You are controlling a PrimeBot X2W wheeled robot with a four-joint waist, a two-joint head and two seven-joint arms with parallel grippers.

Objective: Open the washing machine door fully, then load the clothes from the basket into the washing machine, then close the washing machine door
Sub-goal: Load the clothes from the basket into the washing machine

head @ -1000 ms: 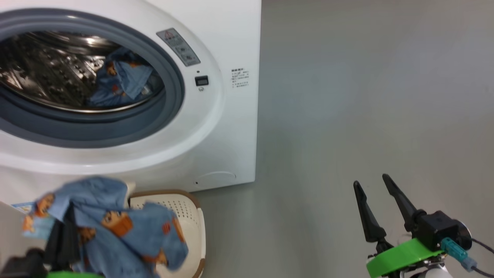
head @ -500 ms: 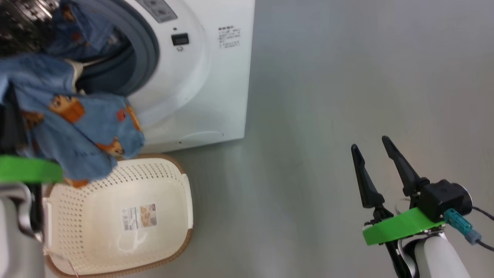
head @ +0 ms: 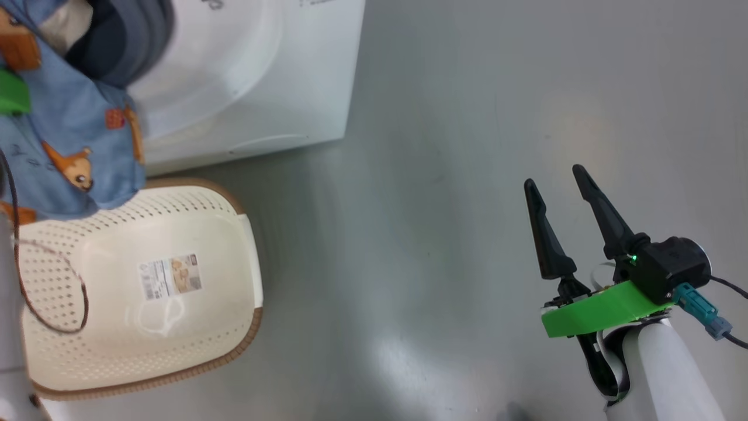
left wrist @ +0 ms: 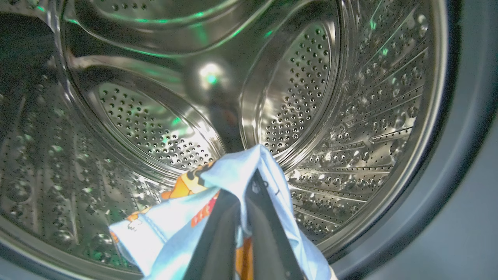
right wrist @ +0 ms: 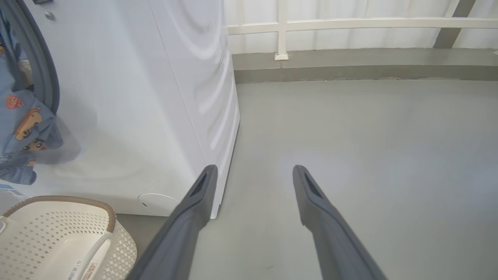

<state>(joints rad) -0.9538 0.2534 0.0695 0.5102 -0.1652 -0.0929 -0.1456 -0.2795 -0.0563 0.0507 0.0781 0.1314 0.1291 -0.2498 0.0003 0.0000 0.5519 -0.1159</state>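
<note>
I had the left gripper [left wrist: 244,186] clamped on the clothes [left wrist: 233,171], the washing machine [head: 245,76] drum [left wrist: 155,128] straight ahead of its tips. The right gripper [head: 554,177] stood spread and empty over the floor [head: 438,234], the basket [head: 140,280] well off to its left.

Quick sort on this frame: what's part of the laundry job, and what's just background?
Job:
- washing machine
- its steel drum
- clothes, clamped in the shut left claw at the drum mouth
- basket

Background:
- grey floor
- white railing
- right claw, open, holding nothing, over the floor
</note>
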